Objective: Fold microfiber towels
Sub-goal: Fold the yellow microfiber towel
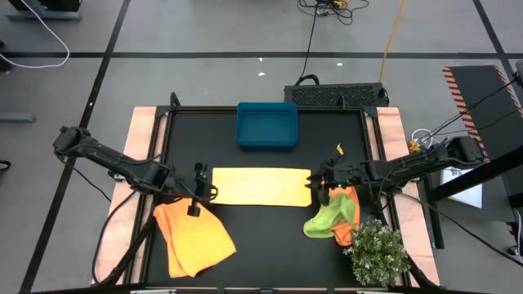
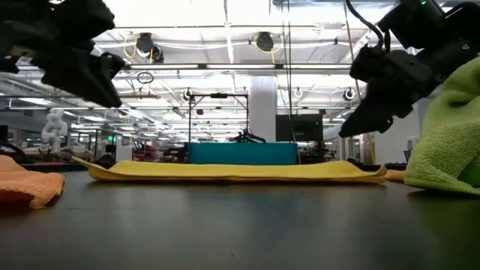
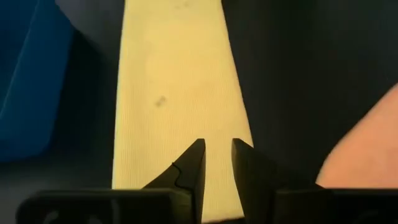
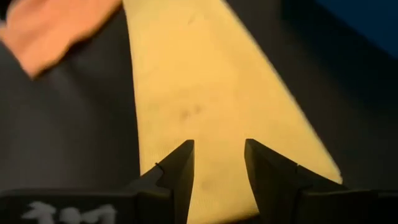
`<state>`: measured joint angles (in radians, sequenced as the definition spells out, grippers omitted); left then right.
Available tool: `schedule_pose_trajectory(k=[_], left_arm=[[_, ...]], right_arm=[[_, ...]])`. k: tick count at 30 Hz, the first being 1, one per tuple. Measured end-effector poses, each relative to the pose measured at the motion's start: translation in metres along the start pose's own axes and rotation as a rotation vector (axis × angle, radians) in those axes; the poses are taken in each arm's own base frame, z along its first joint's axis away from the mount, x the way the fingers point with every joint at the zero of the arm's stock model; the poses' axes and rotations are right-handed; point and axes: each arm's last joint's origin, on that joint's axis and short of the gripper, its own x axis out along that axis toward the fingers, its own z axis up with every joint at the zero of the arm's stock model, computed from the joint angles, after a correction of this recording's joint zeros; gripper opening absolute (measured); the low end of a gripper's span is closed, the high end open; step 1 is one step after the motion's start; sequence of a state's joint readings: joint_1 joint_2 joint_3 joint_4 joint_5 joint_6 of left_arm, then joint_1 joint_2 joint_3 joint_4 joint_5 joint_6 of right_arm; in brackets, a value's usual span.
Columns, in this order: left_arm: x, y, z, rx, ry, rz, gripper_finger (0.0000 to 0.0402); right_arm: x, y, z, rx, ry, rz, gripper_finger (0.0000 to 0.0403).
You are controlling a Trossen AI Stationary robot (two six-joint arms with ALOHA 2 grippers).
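Note:
A pale yellow towel (image 1: 261, 186) lies flat mid-table, folded into a long strip (image 2: 232, 171). My left gripper (image 1: 204, 189) hovers open just above its left end (image 3: 174, 93), with nothing between the fingers. My right gripper (image 1: 317, 184) hovers open above its right end (image 4: 205, 93), also with nothing between them. In the low view both grippers (image 2: 112, 94) (image 2: 349, 131) stand clear of the cloth. A crumpled orange towel (image 1: 192, 237) lies at the near left. A lime green towel (image 1: 331, 214) is heaped on another orange one (image 1: 350, 204) at the near right.
A teal tray (image 1: 266, 124) stands at the table's far edge behind the yellow strip. A small bushy plant (image 1: 377, 251) sits at the near right corner beside the green towel. Bare black tabletop lies between the strip and the near edge.

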<state>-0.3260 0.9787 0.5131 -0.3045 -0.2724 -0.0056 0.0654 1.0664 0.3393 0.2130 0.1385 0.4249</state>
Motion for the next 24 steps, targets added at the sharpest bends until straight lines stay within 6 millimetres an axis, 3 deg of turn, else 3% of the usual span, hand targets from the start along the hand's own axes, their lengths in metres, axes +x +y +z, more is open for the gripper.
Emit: schedule_pose_trajectory(k=[5,13,24], left_arm=[[0.003,-0.007,0.014,-0.017,-0.22,-0.119,0.0081],[0.015,-0.002,0.009,0.015,-0.408,0.01,0.0081],[0.019,0.012,0.001,-0.008,-0.536,0.102,0.0081]], right_arm=[[0.001,-0.006,0.011,0.01,-0.101,-0.027,0.0133],[-0.001,-0.007,0.031,0.004,-0.301,-0.041,0.0133],[0.018,0.011,0.029,-0.153,-0.397,0.04,0.0132]])
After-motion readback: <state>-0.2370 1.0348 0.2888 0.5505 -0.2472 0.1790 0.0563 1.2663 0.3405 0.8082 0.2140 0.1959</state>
